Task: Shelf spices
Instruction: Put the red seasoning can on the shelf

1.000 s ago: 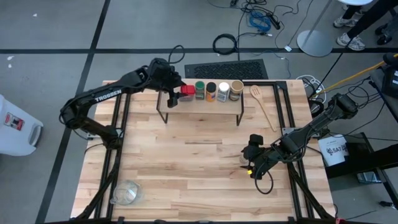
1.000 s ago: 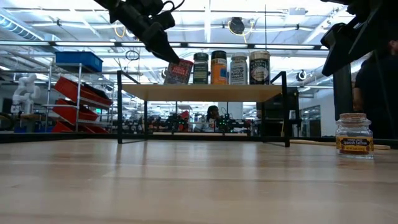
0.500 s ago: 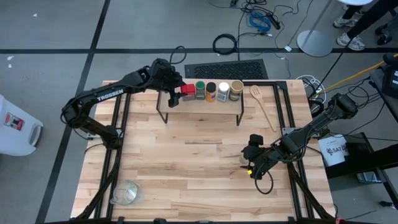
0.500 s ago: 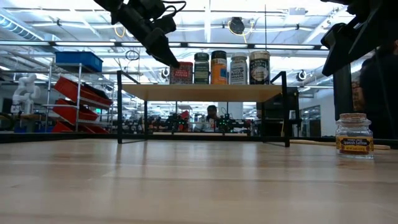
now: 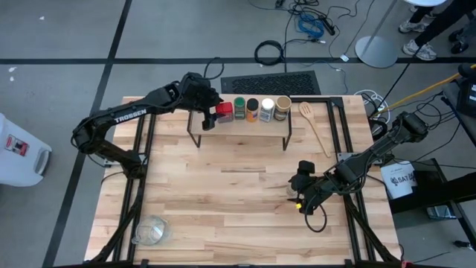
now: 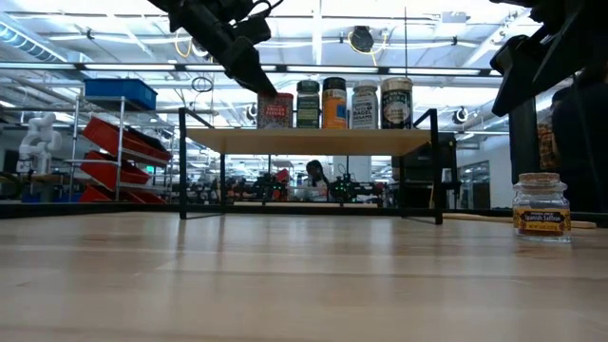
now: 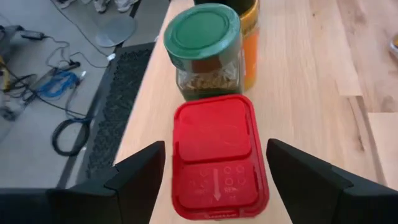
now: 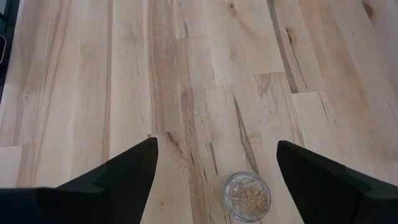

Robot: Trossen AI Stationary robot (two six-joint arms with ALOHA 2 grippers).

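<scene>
red tin (image 7: pixel 219 152) sits between, seemingly clear of, left jaws

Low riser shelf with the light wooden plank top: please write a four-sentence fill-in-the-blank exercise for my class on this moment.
1. The red square tin stands on the low riser shelf next to the jar with the ____ lid.
2. On the shelf stand ____ containers.
3. The small glass jar stands on the ____.
4. The left gripper's jaws stand ____ around the tin.

Missing words: green; five; table; open
</scene>
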